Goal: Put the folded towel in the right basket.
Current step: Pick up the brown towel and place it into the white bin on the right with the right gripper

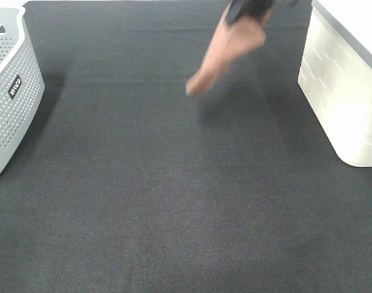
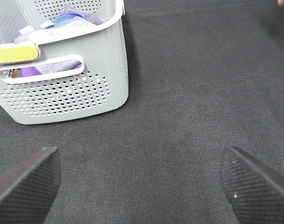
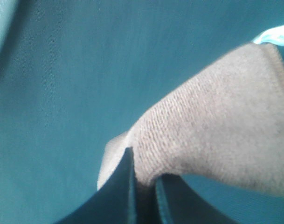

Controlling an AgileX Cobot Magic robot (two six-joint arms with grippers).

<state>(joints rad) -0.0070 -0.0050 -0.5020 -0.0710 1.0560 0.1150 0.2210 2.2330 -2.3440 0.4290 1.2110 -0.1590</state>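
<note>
A folded peach-brown towel hangs in the air above the dark table near the back, drooping down to the left. My right gripper is shut on its upper end at the top edge of the exterior view. In the right wrist view the gripper pinches the towel between closed fingers. The right basket, white and solid-walled, stands at the right edge, to the right of the towel. My left gripper is open and empty over the mat; it does not show in the exterior view.
A grey perforated basket stands at the left edge; in the left wrist view this basket holds blue and purple cloths. A dark mat covers the table.
</note>
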